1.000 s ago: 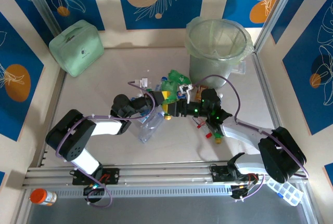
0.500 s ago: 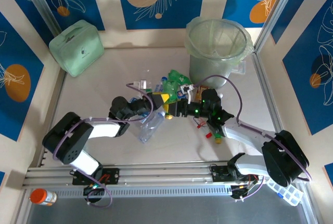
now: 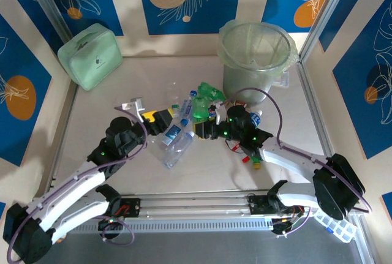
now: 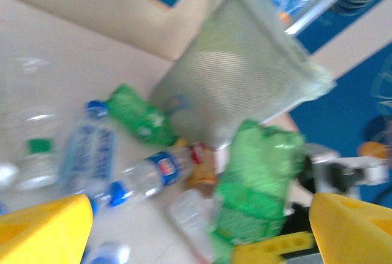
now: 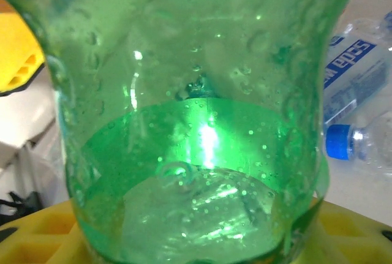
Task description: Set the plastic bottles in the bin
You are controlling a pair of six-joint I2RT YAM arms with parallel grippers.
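Green bottle (image 5: 196, 123); pale-green bin (image 3: 242, 83); mint case (image 3: 90, 56).

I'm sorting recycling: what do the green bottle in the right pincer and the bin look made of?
Green bottle: probably thin glossy see-through green plastic; light shines through and droplets dot its wall. Bin: likely translucent pale-green plastic, duller, with a clear film bag over its rim.

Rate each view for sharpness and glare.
Top external: sharp and evenly lit, the bin crisp. Left wrist: smeared throughout, with the bottles and bin soft-edged. Right wrist: the green bottle sits very close to the lens, with a bright glare spot at its middle. The blue-capped bottle behind it is slightly soft.
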